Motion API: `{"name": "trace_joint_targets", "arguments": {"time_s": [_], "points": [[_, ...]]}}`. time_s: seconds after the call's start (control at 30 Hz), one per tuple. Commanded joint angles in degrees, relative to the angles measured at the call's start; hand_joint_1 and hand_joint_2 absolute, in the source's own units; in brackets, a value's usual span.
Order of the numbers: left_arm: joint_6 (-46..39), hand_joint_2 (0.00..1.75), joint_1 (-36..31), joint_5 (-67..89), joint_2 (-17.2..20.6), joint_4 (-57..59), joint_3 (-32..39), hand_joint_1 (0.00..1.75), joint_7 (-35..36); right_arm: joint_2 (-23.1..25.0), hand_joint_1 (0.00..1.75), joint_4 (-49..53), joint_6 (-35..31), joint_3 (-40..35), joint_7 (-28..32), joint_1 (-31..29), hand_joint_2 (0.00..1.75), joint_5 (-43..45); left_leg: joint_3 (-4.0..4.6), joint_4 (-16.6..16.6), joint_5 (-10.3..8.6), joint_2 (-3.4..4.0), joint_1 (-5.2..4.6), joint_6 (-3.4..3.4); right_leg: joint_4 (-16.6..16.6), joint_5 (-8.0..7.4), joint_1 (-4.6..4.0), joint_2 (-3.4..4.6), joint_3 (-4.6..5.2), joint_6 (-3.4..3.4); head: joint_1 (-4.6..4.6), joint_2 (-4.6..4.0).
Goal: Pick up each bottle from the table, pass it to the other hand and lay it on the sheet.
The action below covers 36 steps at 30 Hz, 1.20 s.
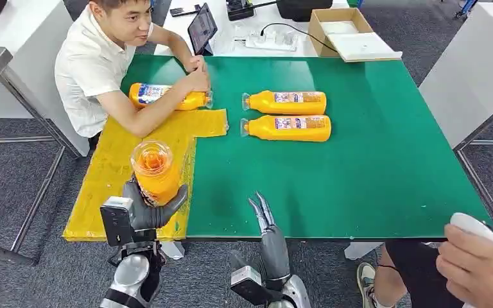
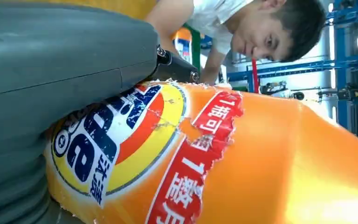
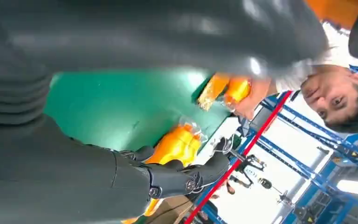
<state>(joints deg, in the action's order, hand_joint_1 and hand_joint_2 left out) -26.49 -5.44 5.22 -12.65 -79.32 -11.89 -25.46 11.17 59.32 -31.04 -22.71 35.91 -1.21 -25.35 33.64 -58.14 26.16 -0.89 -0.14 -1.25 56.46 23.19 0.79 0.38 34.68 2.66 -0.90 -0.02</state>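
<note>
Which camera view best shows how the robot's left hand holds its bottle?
The head view: the left hand grips the held bottle upright above the yellow sheet. The left wrist view shows the bottle's label close up beside the grey hand cover. In the right wrist view I cannot identify that bottle.

Two bottles (image 1: 285,114) lie side by side on the table (image 1: 385,167), right of the sheet (image 1: 112,173); another bottle (image 1: 167,96) lies just behind the sheet's far edge.
</note>
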Motion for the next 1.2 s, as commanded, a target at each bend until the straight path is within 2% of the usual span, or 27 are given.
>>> {"name": "trace_joint_targets", "arguments": {"time_s": [0.03,0.23,0.27,0.37,0.4,0.5,0.63,0.8,0.9,0.97,1.07,1.1,1.13,1.17,1.2], "points": [[-13.5,1.75,-8.0,24.6,2.5,9.5,5.3,1.75,3.1,1.2,0.0,-1.4,-1.7,2.2,2.0,-0.7,0.0,-0.4,-0.23,0.1,0.03,-0.01,0.06,0.1,-0.1,0.05,-0.07,-0.11,-0.25,-0.12,-0.02,0.0],[-8.8,1.75,-22.6,55.1,6.6,34.7,0.7,1.75,20.9,1.4,0.0,-0.5,-0.7,2.4,2.0,-0.7,0.0,1.3,-0.18,0.1,-0.08,-0.21,0.01,0.08,-0.1,0.01,-0.02,-0.24,-0.23,-0.1,-0.02,0.0],[-4.2,1.75,-26.3,59.5,6.7,40.8,-1.0,1.75,24.5,1.4,0.0,-0.5,0.3,2.4,1.8,-0.7,0.0,1.4,-0.24,0.1,-0.07,-0.16,0.03,0.11,-0.1,0.02,-0.04,-0.2,-0.29,-0.13,-0.02,0.0],[3.7,1.75,-32.2,60.6,6.2,50.3,-1.3,1.75,26.8,1.8,0.0,-0.8,2.0,2.7,1.8,-0.7,0.0,2.1,-0.19,0.1,-0.1,-0.22,0.02,0.07,0.0,0.01,-0.03,-0.3,-0.24,-0.09,-0.07,0.0],[7.2,1.75,-34.4,63.6,6.8,54.2,-3.5,1.75,29.1,2.0,0.0,-0.8,2.8,2.8,1.9,-0.8,0.0,2.5,-0.26,0.1,-0.12,-0.24,0.05,0.1,-0.1,0.02,-0.06,-0.35,-0.34,-0.13,-0.04,0.0],[7.7,1.75,-35.1,64.5,7.0,55.6,-3.7,1.75,29.6,2.1,0.0,-1.0,3.2,2.8,1.9,-0.9,0.0,2.5,-0.17,0.0,-0.12,-0.06,0.01,0.05,0.0,0.0,-0.01,-0.15,-0.18,-0.06,-0.07,0.0],[16.1,1.75,-36.8,63.1,6.3,60.0,-1.7,1.75,30.2,2.2,0.0,-2.5,4.7,2.6,2.4,-1.3,0.0,3.0,-0.22,0.0,-0.04,0.05,0.05,0.08,0.0,0.03,-0.07,-0.07,-0.23,-0.09,-0.02,0.0],[20.3,1.75,-37.6,62.6,7.4,62.6,-0.6,1.75,31.3,2.5,0.0,-4.7,5.6,2.6,3.1,-2.3,0.0,3.6,-0.19,0.1,-0.08,0.07,0.01,0.06,0.0,-0.04,-0.01,0.08,-0.22,-0.06,0.0,0.0],[20.3,1.75,-37.4,62.7,7.7,62.6,-0.5,1.75,31.2,2.5,0.0,-5.1,5.5,2.6,3.3,-2.4,0.0,3.8,-0.27,0.1,-0.08,0.14,0.0,0.07,0.0,-0.06,0.0,0.11,-0.27,-0.07,-0.02,0.0],[20.7,1.75,-37.6,63.8,8.3,63.2,-0.3,1.75,34.4,2.6,0.0,-6.0,5.7,2.8,3.8,-2.9,0.0,4.2,-0.39,0.1,-0.06,0.19,0.01,0.08,0.0,-0.05,-0.02,0.14,-0.4,-0.08,0.0,0.0],[20.6,1.75,-37.2,63.2,8.5,63.3,0.8,1.75,34.0,2.6,0.0,-6.5,5.4,2.9,3.9,-3.0,0.0,4.3,-0.65,0.2,-0.05,0.3,0.04,0.12,-0.1,-0.07,-0.05,0.22,-0.61,-0.13,-0.04,0.0],[20.6,1.75,-37.2,63.2,8.5,63.3,0.8,1.66,34.0,2.6,0.0,-6.5,5.4,2.9,3.9,-3.0,0.0,4.3,-0.71,0.2,-0.06,0.36,0.05,0.15,-0.1,-0.09,-0.06,0.26,-0.64,-0.16,0.0,0.0],[21.7,1.75,-36.8,60.6,8.2,63.0,3.3,0.37,32.0,2.6,0.0,-6.9,5.3,3.1,3.9,-3.1,0.0,4.5,-0.65,0.1,-0.07,0.28,0.02,0.12,0.0,-0.07,-0.02,0.2,-0.59,-0.12,-0.02,0.0],[23.2,1.75,-36.2,57.7,8.1,62.6,5.8,0.03,28.4,2.6,0.0,-7.7,5.2,3.3,4.1,-3.4,0.0,4.7,-0.72,0.2,-0.06,0.35,0.04,0.15,-0.1,-0.08,-0.05,0.24,-0.62,-0.16,-0.02,0.0],[23.8,1.75,-35.9,56.0,8.0,62.3,7.2,0.0,26.3,2.5,0.0,-8.1,5.2,3.3,4.1,-3.6,0.0,4.8,-0.72,0.2,-0.06,0.35,0.05,0.15,-0.1,-0.09,-0.06,0.24,-0.63,-0.15,-0.02,0.0]]}}
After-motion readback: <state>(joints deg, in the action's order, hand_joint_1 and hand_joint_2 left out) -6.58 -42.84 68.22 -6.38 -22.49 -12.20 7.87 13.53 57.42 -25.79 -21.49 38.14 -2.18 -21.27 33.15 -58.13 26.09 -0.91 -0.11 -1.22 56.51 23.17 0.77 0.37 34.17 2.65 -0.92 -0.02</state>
